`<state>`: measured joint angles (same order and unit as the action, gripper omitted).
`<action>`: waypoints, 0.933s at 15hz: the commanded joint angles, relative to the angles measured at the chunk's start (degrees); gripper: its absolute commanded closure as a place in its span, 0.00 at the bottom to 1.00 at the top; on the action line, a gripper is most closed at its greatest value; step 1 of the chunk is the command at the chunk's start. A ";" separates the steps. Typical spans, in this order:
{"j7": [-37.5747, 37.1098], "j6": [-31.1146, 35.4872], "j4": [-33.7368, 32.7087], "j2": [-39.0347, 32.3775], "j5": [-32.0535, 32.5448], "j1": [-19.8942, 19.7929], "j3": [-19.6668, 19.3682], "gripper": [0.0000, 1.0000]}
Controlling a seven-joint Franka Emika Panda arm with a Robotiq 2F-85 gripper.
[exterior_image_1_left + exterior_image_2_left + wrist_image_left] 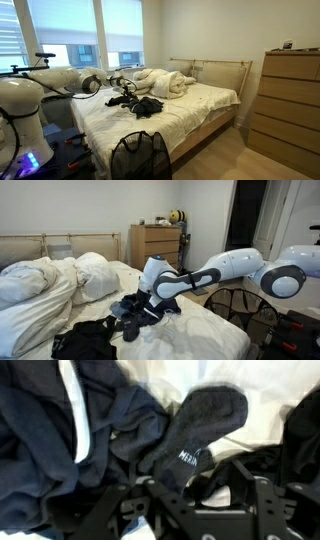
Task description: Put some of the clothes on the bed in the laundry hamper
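The black two-fingered pincer (pixel 195 500) is hanging low over the heap of dark soft clothes (pixel 128 318) in the middle of the wide white-sheeted bed (pixel 205 100). Its jaws are standing apart and seem to be clamping nothing. The cuff end of a charcoal knitted sock (pixel 200 425) is lying between them, with a navy garment with a white stripe (pixel 60 430) just to its left. The round black mesh laundry hamper (pixel 140 155) is sitting on the floor at the near end of the bed, well apart from the heap. To my eye the danger is a thin catch: jaws closing here could be taking the sock alone, or biting into the sheet underneath and dragging it. A loose pinch could also be letting the cloth slip off over the bed edge, short of the hamper's rim
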<state>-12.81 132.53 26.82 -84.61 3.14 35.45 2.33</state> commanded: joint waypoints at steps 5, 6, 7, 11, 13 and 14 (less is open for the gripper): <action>7.31 9.14 8.28 -0.95 -2.57 -2.35 6.67 0.00; 8.68 10.38 9.47 -1.01 -2.87 -2.61 7.67 0.00; 10.00 11.36 10.43 -1.07 -3.31 -2.84 8.52 0.00; 15.97 13.81 13.02 -1.39 -6.02 -3.53 12.00 0.00; 18.83 15.39 14.09 -1.45 -6.95 -3.76 13.30 0.00; 19.94 16.36 14.56 -1.47 -7.30 -3.89 13.91 0.00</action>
<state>2.54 145.85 39.61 -86.08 -2.12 32.51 13.92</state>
